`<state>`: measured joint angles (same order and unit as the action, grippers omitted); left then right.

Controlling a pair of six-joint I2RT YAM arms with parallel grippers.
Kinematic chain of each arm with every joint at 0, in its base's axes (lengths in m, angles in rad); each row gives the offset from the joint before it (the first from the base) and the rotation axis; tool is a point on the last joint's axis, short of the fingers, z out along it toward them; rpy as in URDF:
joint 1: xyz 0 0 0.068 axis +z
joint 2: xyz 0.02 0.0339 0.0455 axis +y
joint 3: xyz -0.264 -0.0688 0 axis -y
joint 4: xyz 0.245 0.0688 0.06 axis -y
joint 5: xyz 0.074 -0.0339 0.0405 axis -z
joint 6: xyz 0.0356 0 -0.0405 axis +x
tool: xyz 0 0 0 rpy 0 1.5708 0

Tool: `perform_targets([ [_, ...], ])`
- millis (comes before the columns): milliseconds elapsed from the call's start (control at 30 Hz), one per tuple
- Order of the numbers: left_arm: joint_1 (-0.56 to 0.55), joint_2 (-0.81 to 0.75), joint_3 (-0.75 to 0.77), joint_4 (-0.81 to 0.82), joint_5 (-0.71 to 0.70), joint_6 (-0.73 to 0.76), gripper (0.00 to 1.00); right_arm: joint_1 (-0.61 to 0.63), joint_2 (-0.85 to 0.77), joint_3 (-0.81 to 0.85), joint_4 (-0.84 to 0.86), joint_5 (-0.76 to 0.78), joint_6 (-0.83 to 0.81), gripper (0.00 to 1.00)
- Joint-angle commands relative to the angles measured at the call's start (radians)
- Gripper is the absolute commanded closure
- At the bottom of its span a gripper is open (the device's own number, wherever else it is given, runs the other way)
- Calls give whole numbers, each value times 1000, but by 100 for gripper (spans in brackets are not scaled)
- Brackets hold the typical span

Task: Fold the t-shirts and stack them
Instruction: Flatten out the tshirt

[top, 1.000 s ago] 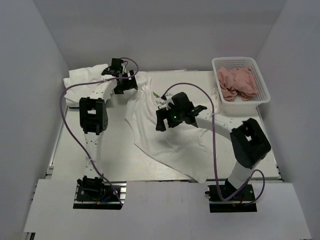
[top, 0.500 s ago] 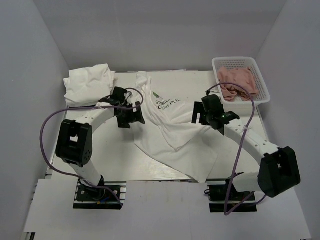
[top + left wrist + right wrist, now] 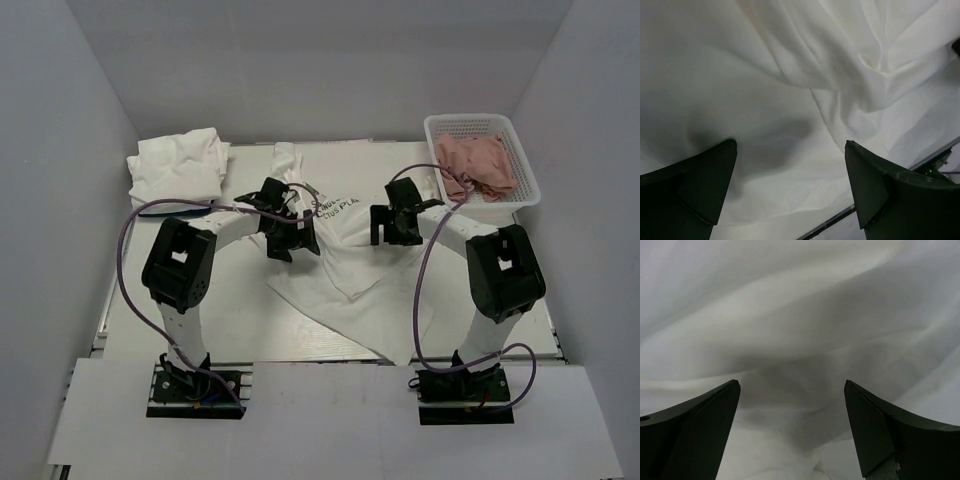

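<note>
Soft, creased white t-shirt (image 3: pixel 350 285) with dark lettering sprawls across the counter (image 3: pixel 140 310) centre; a rumpled white bundle (image 3: pixel 178 165) lies at ten o'clock. Over the t-shirt, the left end effector (image 3: pixel 291 236) and right end effector (image 3: pixel 396 222) gape wide, empty

The top view looks down from high over the 6 o'clock edge of the table (image 3: pixel 220 320), covering all of it. Both wrist views sit close over the t-shirt (image 3: pixel 350 285), which all 3 share.

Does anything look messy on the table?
Yes. The printed t-shirt in the middle lies crumpled and crooked, not folded, unlike the tidier white bundle at the far left corner.
</note>
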<state>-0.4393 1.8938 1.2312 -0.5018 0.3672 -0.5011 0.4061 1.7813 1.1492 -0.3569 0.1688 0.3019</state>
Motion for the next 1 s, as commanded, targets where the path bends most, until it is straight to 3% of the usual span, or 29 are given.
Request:
perform_targets([
  [0,30,68,59,-58,-181,32,0,7,1,-38,-7,-138,-9,10],
  [167,92,151,97,-103,-298,50,0,30,-42,-134,19,-290,-30,10],
  [267,166,197,148,-112,-341,61,0,106,-83,-151,26,-380,-72,10],
  [433,289,292,348,-124,-358,70,0,178,-92,-128,-17,-590,-193,10],
  [567,313,357,516,-152,-184,105,0,189,-144,-123,-16,-574,-188,10],
  [700,274,328,556,-152,-145,144,0,181,-203,-62,-5,-465,-158,10],
  [833,274,197,446,-152,-138,144,0,183,-283,-13,-14,-335,-187,10],
  [967,274,-92,198,-130,-194,86,0,207,-307,-2,-31,-229,-280,10],
])
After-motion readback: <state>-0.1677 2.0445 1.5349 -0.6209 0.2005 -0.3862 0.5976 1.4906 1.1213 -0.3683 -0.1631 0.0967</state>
